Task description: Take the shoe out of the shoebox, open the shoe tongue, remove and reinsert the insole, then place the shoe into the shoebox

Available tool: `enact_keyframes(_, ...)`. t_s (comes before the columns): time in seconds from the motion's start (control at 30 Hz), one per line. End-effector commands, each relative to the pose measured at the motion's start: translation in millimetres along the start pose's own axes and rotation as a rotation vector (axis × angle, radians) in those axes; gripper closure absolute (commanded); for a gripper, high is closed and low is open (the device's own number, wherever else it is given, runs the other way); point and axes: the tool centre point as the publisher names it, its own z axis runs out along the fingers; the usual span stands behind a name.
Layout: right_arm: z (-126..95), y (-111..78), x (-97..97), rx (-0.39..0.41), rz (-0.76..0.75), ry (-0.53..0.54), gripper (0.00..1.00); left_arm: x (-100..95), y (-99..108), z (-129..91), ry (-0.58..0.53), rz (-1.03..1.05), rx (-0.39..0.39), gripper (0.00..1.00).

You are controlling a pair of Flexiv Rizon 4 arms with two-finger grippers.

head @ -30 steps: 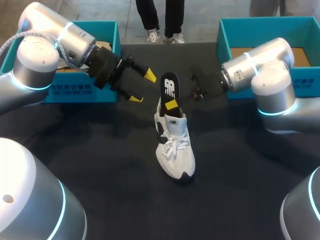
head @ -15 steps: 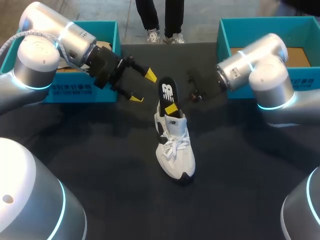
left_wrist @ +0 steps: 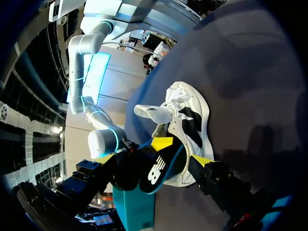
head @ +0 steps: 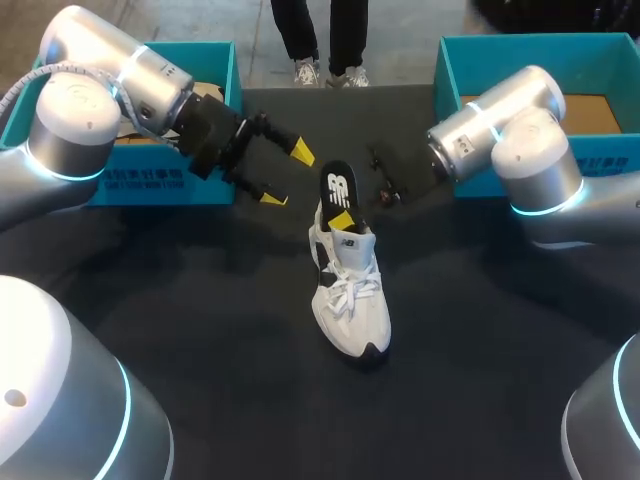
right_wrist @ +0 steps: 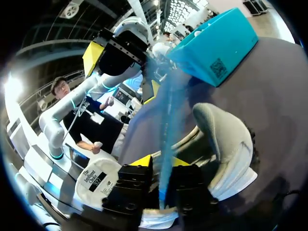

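A white shoe [head: 350, 295] lies on the dark table, toe towards me. A black insole [head: 340, 188] with a white logo stands up out of its opening. My right gripper [head: 345, 215] reaches in from the right to the insole just above the collar. In the right wrist view, the right gripper [right_wrist: 161, 161] has the insole [right_wrist: 166, 120] edge-on between its yellow tips with a narrow gap, so it is open. My left gripper [head: 287, 175] hangs wide open just left of the insole, touching nothing. In the left wrist view, the left gripper [left_wrist: 153, 159] faces the insole [left_wrist: 156, 171] and the shoe [left_wrist: 190, 115].
A teal shoebox [head: 185, 185] stands at the back left behind my left arm. A second teal box [head: 470, 70] stands at the back right behind my right arm. Bare dark tabletop [head: 250, 380] lies in front of the shoe.
My right arm has moved down a little, and its fingers have loosened. The insole has sunk a little lower into the shoe. The left arm has not moved.
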Motion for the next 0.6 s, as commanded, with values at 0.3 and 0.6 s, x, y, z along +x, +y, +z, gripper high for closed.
enact_keyframes(0.3, -15, 13.1, 10.0, -0.029, -0.027, -0.058, 0.73, 0.7, 3, 1, -0.006, 0.003, 0.002, 0.0)
enact_keyframes(0.6, -21, 11.1, 3.1, -0.063, -0.015, -0.072, 0.75, 2.2, 2, -1, -0.004, 0.0, -0.004, 0.0)
